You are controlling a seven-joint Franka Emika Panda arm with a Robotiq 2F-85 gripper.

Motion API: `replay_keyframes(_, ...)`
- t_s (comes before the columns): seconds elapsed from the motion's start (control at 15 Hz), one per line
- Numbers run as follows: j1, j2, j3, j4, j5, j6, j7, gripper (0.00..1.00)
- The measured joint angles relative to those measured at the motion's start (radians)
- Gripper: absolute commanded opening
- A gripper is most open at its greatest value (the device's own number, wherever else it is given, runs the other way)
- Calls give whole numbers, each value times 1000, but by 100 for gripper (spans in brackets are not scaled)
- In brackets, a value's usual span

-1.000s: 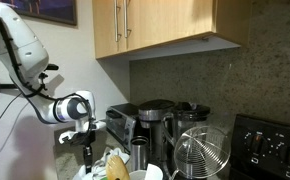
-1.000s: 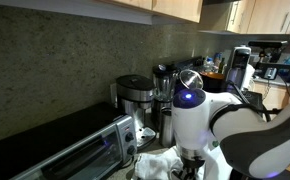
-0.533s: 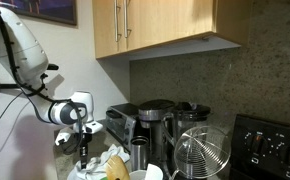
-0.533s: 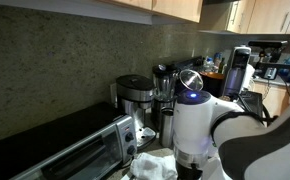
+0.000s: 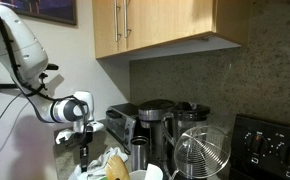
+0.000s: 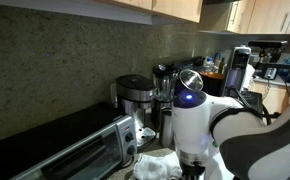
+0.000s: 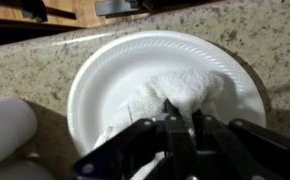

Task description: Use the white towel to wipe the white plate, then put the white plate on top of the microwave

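Note:
In the wrist view the white plate [image 7: 115, 70] lies on the speckled counter. The white towel [image 7: 180, 92] is bunched on the plate's middle. My gripper [image 7: 170, 112] is shut on the towel and presses it down onto the plate. In both exterior views the gripper [image 5: 85, 152] hangs low by the counter; the towel [image 6: 157, 165] shows as a white bundle under the arm, and the plate is mostly hidden. The microwave [image 6: 60, 145] stands at the wall beside the arm, its top bare.
A coffee maker [image 5: 155, 120], a microwave [image 5: 120, 120] and a wire basket [image 5: 203, 155] crowd the counter. A white cylinder [image 7: 5, 128] lies left of the plate. Wood cabinets [image 5: 165, 25] hang overhead. A stove [image 5: 270, 145] stands at the far end.
The gripper with the towel shifted slightly over the plate and back; the arm stays low at the counter.

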Motion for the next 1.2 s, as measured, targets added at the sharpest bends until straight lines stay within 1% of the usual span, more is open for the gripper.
replay_keyframes(0.07,0,-10,-3,2,-44,3,33,6)
replay_keyframes(0.2,0,-35,-4,4,-60,22,54,6)
replay_keyframes(0.33,0,-68,2,7,-30,41,48,6)
replay_keyframes(0.47,3,-110,12,13,35,55,18,6)
replay_keyframes(0.6,13,-155,25,17,143,101,-51,6)
replay_keyframes(0.73,42,-188,34,27,277,152,-144,6)
replay_keyframes(1.0,139,-209,58,74,550,195,-365,6)
replay_keyframes(1.2,218,-198,84,107,717,199,-521,6)
